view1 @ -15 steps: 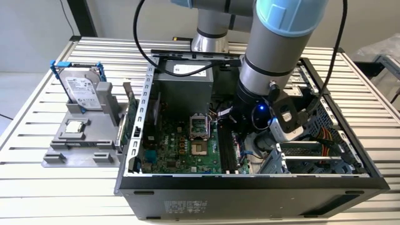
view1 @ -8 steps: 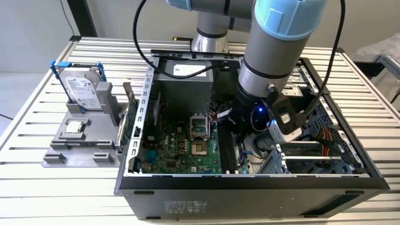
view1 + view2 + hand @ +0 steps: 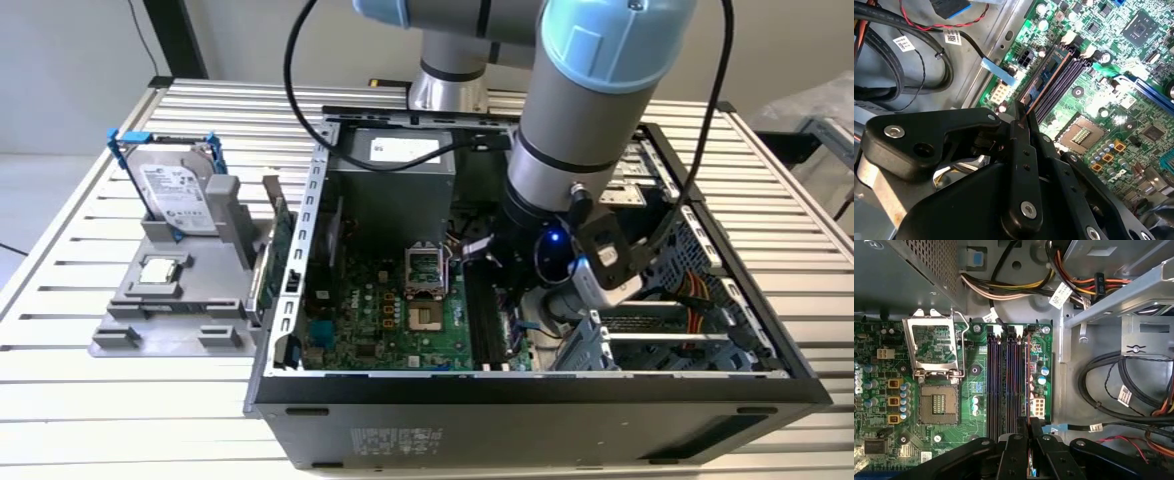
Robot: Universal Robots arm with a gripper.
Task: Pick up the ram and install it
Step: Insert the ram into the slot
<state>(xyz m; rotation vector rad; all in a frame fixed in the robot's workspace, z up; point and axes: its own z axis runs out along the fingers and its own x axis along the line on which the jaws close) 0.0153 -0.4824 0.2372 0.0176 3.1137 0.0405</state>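
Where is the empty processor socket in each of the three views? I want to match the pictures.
Exterior view: the processor socket lies mid-board, to the exterior view's left of the arm.
First wrist view: it adjoins its open metal frame.
Second wrist view: it lies past the gripper.
Shared landmark: the memory slots beside it, where the gripper holds the ram.

Take the computer case as your mark — the tray with the hard drive stands just beside it on the exterior view's left — the motherboard and the ram are inside it.
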